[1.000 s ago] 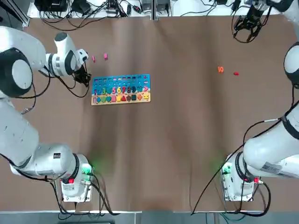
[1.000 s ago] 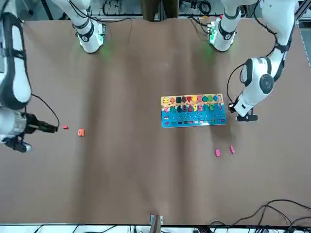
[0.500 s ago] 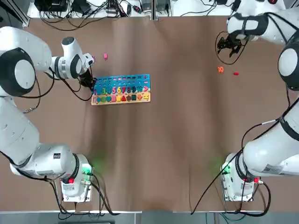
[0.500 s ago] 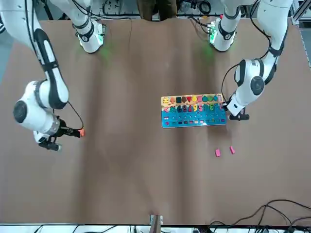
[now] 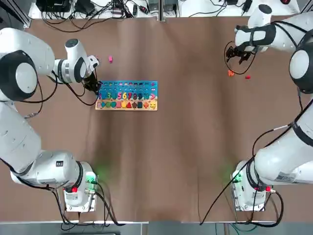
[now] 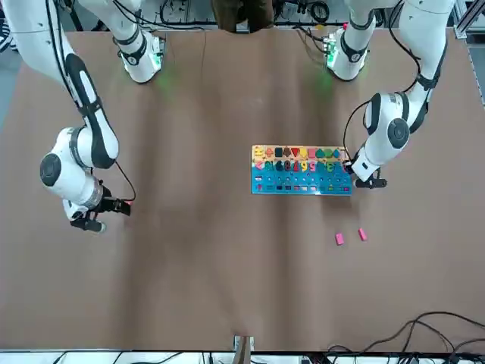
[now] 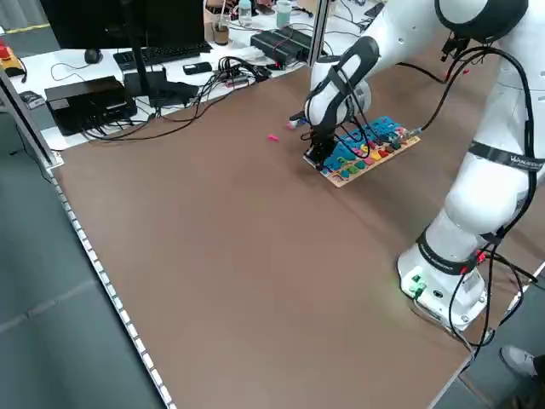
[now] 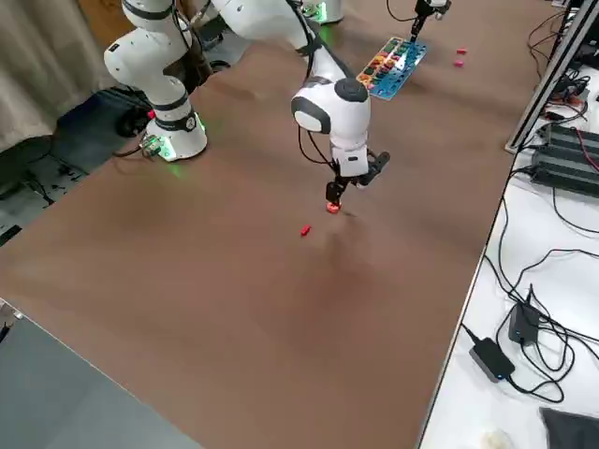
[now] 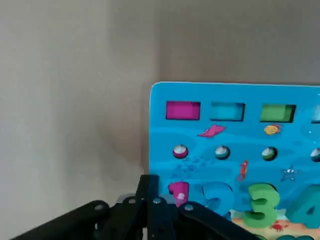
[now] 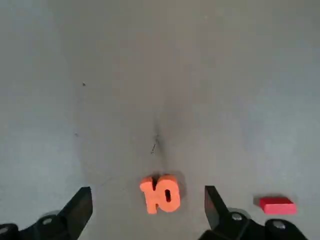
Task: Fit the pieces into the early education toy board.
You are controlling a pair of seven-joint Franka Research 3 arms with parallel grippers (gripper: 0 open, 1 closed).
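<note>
The early education toy board [image 5: 128,88], blue with a tan lower edge, lies left of centre; it also shows as the board [image 6: 301,182]. My left gripper [image 5: 94,88] is shut with nothing in it, its tips against the board's left edge [image 9: 156,150] by the pink "1". Two pink pieces [image 6: 339,239] lie on the table beyond the board. My right gripper [image 5: 236,58] hangs open just above the orange "10" piece [image 10: 160,194], which sits between its fingers [image 10: 80,207]. The red piece [image 10: 276,205] lies beside it, outside the fingers.
Cables and electronics [image 5: 98,7] line the table's far edge. Both arm bases [image 5: 78,188] stand at the near edge. Brown tabletop [image 5: 186,137] stretches between the board and the orange piece.
My left gripper reached the board's left edge and the board turned square. My right gripper came in from the far right corner to over the orange piece.
</note>
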